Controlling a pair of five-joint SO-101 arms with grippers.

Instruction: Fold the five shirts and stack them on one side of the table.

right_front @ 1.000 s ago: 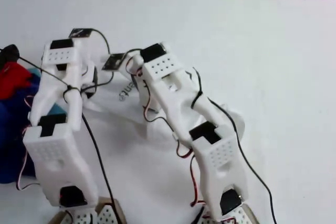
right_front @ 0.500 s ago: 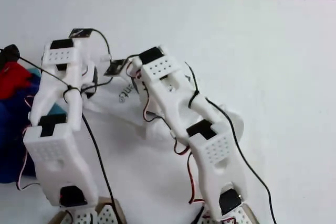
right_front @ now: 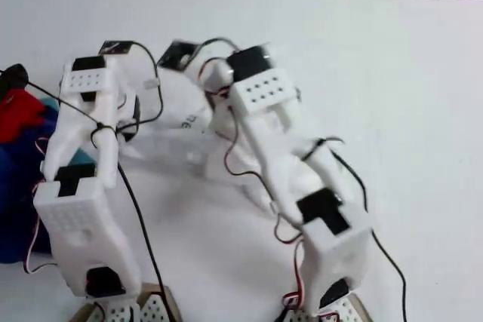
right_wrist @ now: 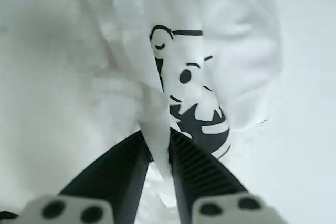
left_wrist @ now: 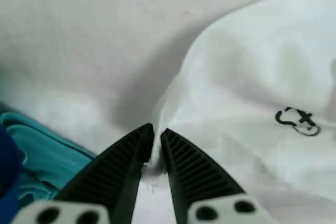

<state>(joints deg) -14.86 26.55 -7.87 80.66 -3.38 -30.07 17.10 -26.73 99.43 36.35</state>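
white shirt (right_front: 181,115) is being held by both tools at once. it is lying crumpled on the table (right_front: 392,73), in the left-middle area between the two arms. it is white on white, so its outline cannot be told in the high view.

left tool (left_wrist: 156,130): the dark ribbed fingers (left_wrist: 123,156) are being held nearly together, and a raised edge of the white shirt (left_wrist: 252,72) is being clamped between them. the cloth is being drawn up into a ridge running from the tips away over the table (left_wrist: 79,19). a small black mark (left_wrist: 297,121) is being shown on the shirt, well apart from the tips.

right tool (right_wrist: 159,136): the jaws are being held narrow here too, and a bunched fold of the white shirt (right_wrist: 231,35) is being gripped between them. a black cartoon print (right_wrist: 197,111) is being shown just beside the tips, partly creased.

left arm (right_front: 75,209) is being seen near the table's left edge. right arm (right_front: 260,96) is being angled from its base toward it, with the wrist ends near each other.

other shirts are being seen piled at the left edge, just beside the left arm: red shirt (right_front: 19,111) on the far side, blue shirt (right_front: 13,194) nearer the arm bases, teal shirt (right_front: 49,103) peeking out on the arm's side. the teal shirt (left_wrist: 50,153) is also being seen near the left tool, apart from the white shirt. whether the pile is folded cannot be told.
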